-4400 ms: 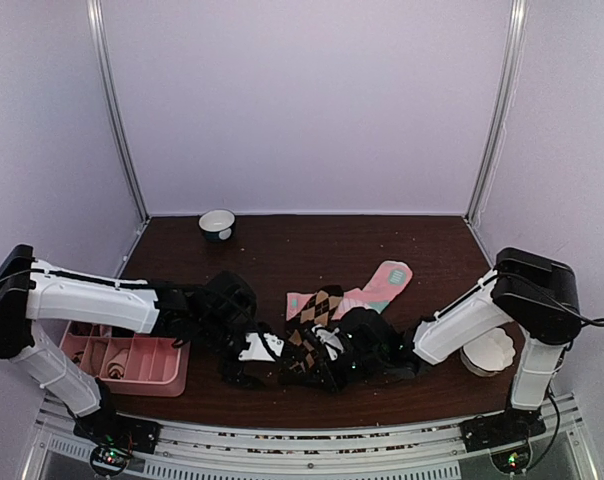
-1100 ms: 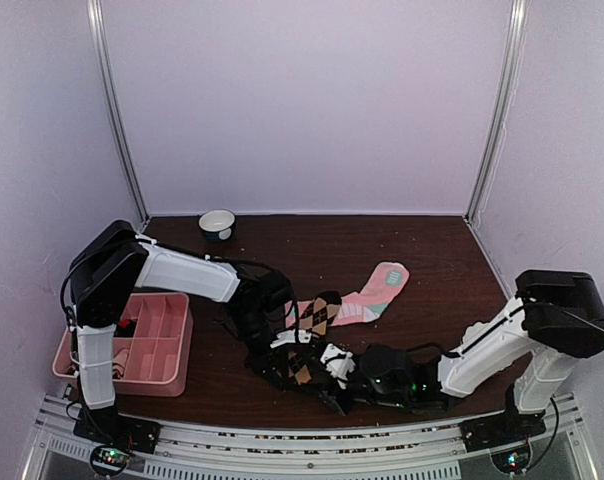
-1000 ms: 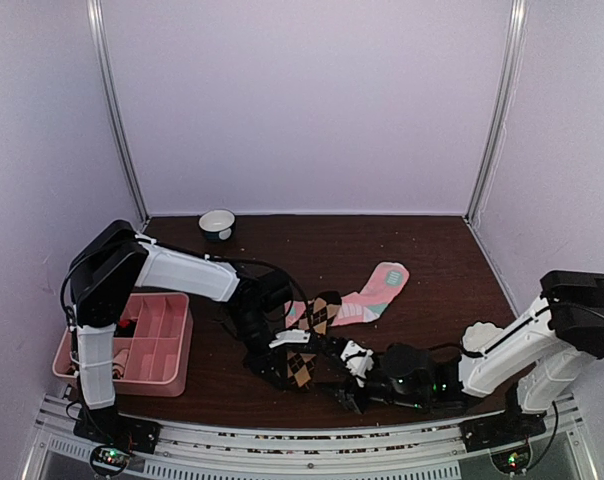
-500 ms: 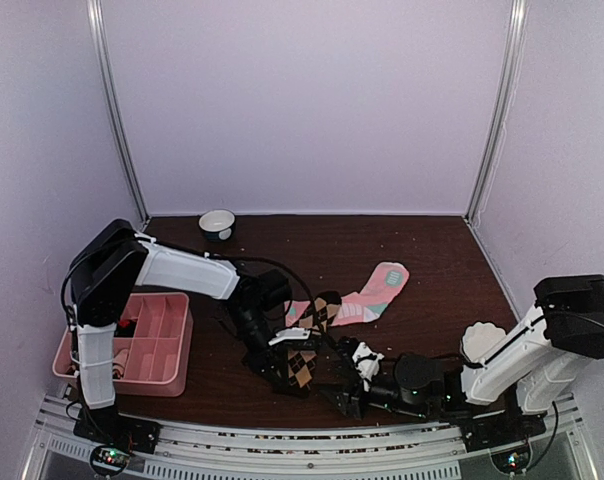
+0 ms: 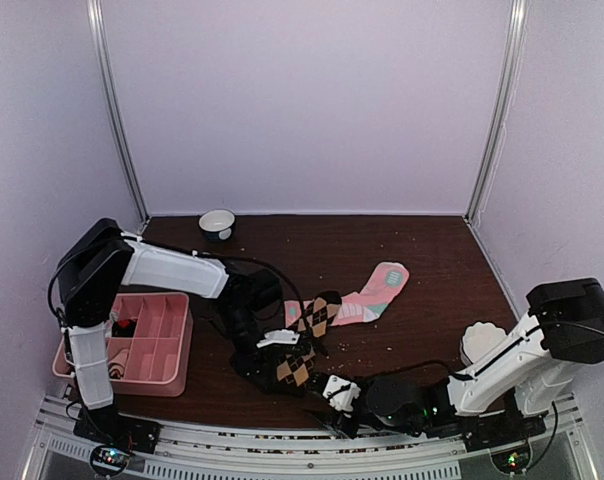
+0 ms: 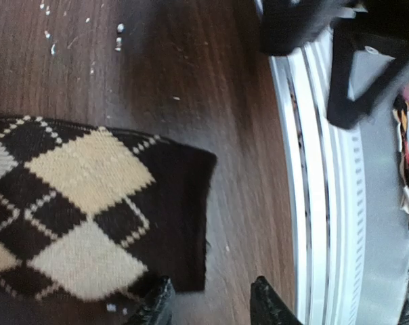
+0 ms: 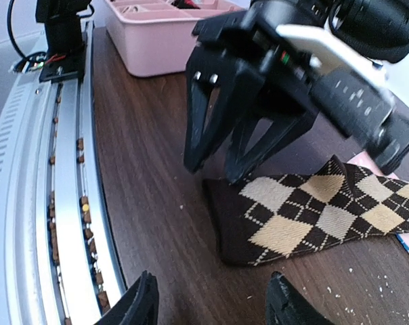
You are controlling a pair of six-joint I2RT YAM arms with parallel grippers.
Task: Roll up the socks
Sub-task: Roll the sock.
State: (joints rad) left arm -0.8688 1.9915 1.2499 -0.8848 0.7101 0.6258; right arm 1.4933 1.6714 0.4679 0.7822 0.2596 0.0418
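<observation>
Down at the front of the counter (image 5: 432, 260), the left hand (image 6: 210, 292) hangs over one argyle sock (image 6: 76, 217). Its fingers (image 6: 156, 305) are spread, with only bare wood between them. It is released and grips nothing. One fingertip sits right by the sock's dark cuff corner, and I can't say whether it touches.

From the right wrist camera the left hand stands tall over that same cuff, tips pointing down at the edge of the fabric. The sock lies flat and unrolled, its diamonds running away to the right.

The right hand (image 7: 212, 281) is low at the near edge, just beside the rail (image 7: 49, 169). Its jaws are apart and empty too, and it faces the cuff from a short way off.

From above, the flat argyle sock lies near the front edge, between the two hands. Mid-counter, its far part lies at the lower end of the pink sock (image 5: 380, 285). The pink one stretches up and to the right, mint toe at the far end. It looks like the argyle overlaps it, but the layering is hard to read.

The tray (image 5: 177, 375) sits at the left front. A bowl (image 5: 217, 223) is at the back wall. Pale crumbs are scattered on the wood.
</observation>
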